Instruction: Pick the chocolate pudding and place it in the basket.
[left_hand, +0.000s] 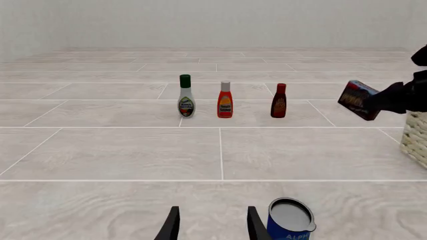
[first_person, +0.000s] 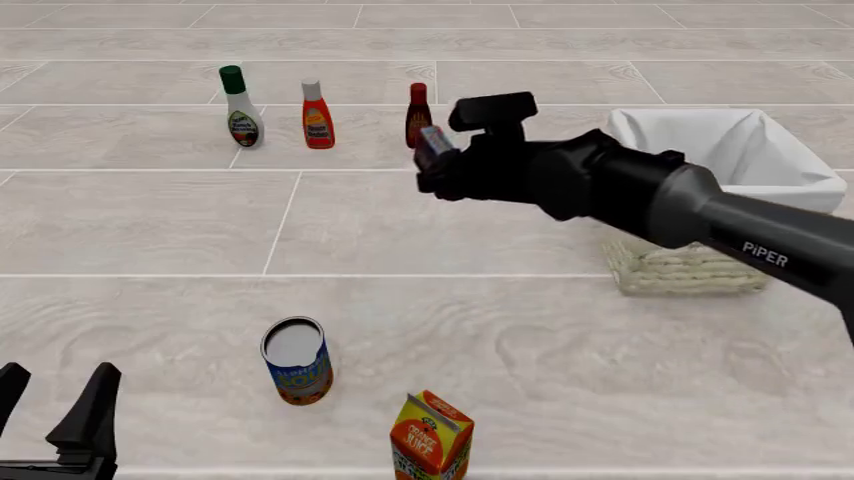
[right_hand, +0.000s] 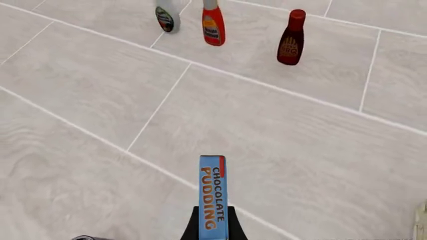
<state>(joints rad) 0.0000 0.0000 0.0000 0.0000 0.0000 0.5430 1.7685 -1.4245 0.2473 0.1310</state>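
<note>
My right gripper (first_person: 433, 160) is shut on the chocolate pudding (first_person: 431, 146), a small dark-brown box with a blue and orange face, and holds it in the air left of the basket (first_person: 694, 268). The box shows edge-on in the right wrist view (right_hand: 213, 197) and held by the dark arm in the left wrist view (left_hand: 358, 99). The basket is cream wicker with a white cloth lining; its corner shows in the left wrist view (left_hand: 416, 137). My left gripper (first_person: 54, 405) is open and empty at the near left, its fingers (left_hand: 172, 226) low over the floor.
Three bottles stand in a far row: a white one with green cap (first_person: 242, 108), a red one (first_person: 316, 115) and a dark red one (first_person: 418, 115). A blue-labelled can (first_person: 295, 361) and an orange juice carton (first_person: 431, 437) stand near the front.
</note>
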